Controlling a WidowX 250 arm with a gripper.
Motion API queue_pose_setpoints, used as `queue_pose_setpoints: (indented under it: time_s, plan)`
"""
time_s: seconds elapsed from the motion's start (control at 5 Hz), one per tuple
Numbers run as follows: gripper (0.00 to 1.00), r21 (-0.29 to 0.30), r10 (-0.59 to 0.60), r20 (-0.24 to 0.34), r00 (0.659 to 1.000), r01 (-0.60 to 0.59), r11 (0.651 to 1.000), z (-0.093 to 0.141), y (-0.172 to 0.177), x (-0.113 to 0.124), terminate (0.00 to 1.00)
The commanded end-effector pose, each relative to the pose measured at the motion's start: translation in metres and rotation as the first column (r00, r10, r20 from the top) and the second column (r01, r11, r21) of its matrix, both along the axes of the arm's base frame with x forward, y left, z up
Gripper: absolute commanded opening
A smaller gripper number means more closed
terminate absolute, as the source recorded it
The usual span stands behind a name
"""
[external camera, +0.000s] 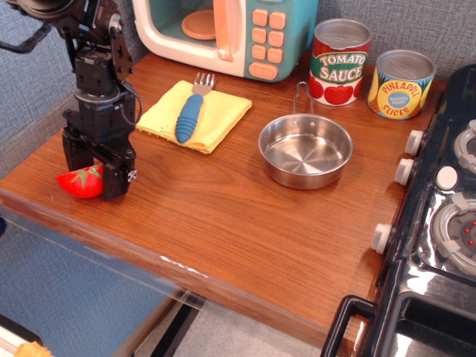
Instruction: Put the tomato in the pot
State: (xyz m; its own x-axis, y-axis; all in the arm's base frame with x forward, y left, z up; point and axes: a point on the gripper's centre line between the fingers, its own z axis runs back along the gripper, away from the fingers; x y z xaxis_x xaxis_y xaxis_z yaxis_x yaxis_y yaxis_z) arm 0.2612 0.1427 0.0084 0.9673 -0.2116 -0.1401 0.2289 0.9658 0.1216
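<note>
The tomato [78,183] is a small red toy half with a green leaf mark, lying near the table's front left corner. My gripper [94,169] has come down over it, with one black finger [72,155] behind it and the other [115,178] at its right. The jaws stand wide apart around the tomato, which rests on the wood and is partly hidden by them. The pot [306,151] is a shallow shiny steel pan with a wire loop handle, empty, at mid-table well to the right of the gripper.
A yellow cloth [195,115] with a blue-handled fork [191,111] lies between the gripper and the pot. A toy microwave [223,33] stands at the back, with a tomato sauce can [339,62] and a pineapple can [401,83]. A toy stove [446,201] is at the right.
</note>
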Motion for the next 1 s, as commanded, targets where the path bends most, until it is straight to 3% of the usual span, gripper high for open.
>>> queue_pose_setpoints:
  time_s: [0.0,0.4,0.6,0.8]
  plan:
    - [0.00,-0.005,0.010,0.030,0.999,-0.010,1.000,0.011,0.002,0.000,0.00]
    - [0.00,-0.074,0.007,0.184,0.983,0.007,0.997,0.081,-0.038,0.008,0.00]
    - [0.00,-0.128,-0.040,0.210,0.977,0.068,0.989,0.104,-0.083,0.032,0.00]
    - [0.00,-0.144,-0.079,0.170,0.982,0.104,0.984,0.096,-0.132,0.068,0.00]
